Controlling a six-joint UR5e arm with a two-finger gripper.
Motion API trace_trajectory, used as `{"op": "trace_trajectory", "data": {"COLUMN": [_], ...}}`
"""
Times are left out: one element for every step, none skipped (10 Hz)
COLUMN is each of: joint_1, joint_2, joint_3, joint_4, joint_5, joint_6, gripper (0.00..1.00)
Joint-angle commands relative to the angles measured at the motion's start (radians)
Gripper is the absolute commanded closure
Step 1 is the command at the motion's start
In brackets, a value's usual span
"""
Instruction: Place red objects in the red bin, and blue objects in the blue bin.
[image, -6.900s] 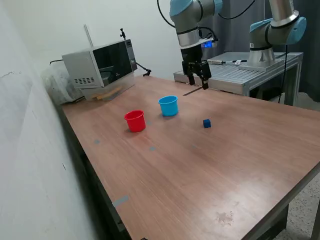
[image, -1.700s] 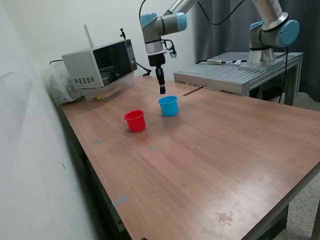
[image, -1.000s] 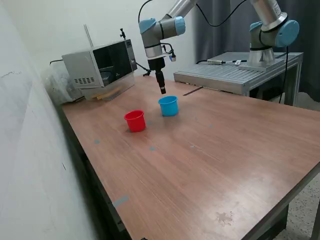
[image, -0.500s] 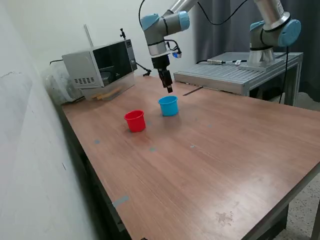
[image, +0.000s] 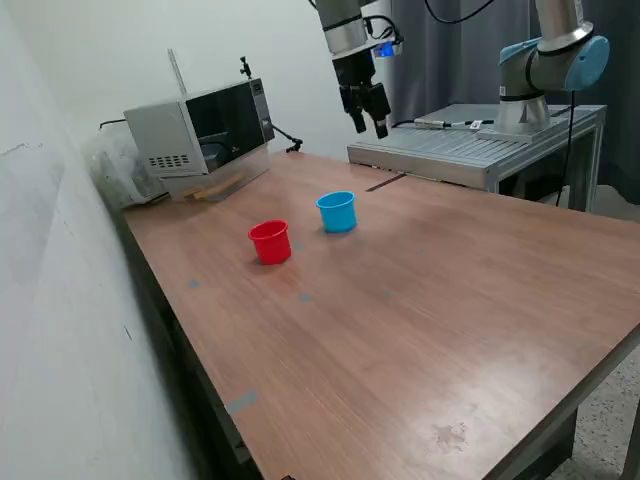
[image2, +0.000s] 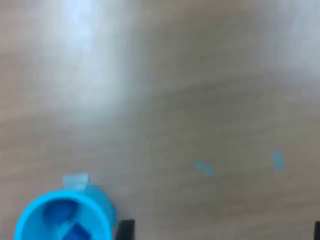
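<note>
The light blue cup (image: 337, 211) and the red cup (image: 270, 241) stand side by side on the wooden table (image: 420, 330). My gripper (image: 369, 125) hangs high above the table, beyond the blue cup and to the exterior view's right of it, with its fingers apart and empty. In the blurred wrist view the blue cup (image2: 65, 220) has dark blue cubes (image2: 75, 232) inside it. My fingertips (image2: 125, 230) show wide apart at the picture's edge. No red cubes are in view. No cubes lie on the table.
A microwave (image: 200, 135) stands at the table's far corner by the wall. A metal platform (image: 470, 145) with a second arm (image: 550, 60) is behind the table. Small blue tape marks (image: 304, 296) dot the tabletop.
The blue cube that lay on the table 6.9 s ago is gone from it. My gripper has risen from just over the blue cup, moved to the exterior view's right, and its fingers are now apart.
</note>
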Motion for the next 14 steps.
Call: {"op": "trace_trajectory", "data": {"joint_1": [0.049,0.057,0.057,0.057,0.062,0.074,0.074,0.074,0.074,0.059,0.031,0.019,0.022,0.020], "joint_2": [-0.125,-0.207,-0.310,-0.369,-0.390,-0.427,-0.494,-0.519,-0.532,-0.541,-0.538,-0.538,-0.539,-0.541], "joint_3": [0.004,0.022,0.068,0.094,0.107,0.116,0.137,0.140,0.142,0.156,0.156,0.154,0.157,0.160], "joint_4": [0.193,0.209,0.209,0.215,0.276,0.348,0.384,0.445,0.553,0.664,0.706,0.706,0.709,0.709], "joint_5": [0.000,0.000,0.000,0.002,0.000,-0.001,0.002,0.003,-0.003,-0.012,-0.012,-0.012,-0.012,-0.012], "joint_6": [-0.002,-0.001,-0.002,-0.004,-0.004,-0.005,-0.051,-0.079,-0.091,-0.097,-0.100,-0.100,-0.100,-0.100], "gripper": [0.00,0.00,0.00,0.00,0.00,0.00,0.00,0.00,0.00,0.00,0.00,0.00,0.00,0.00]}}
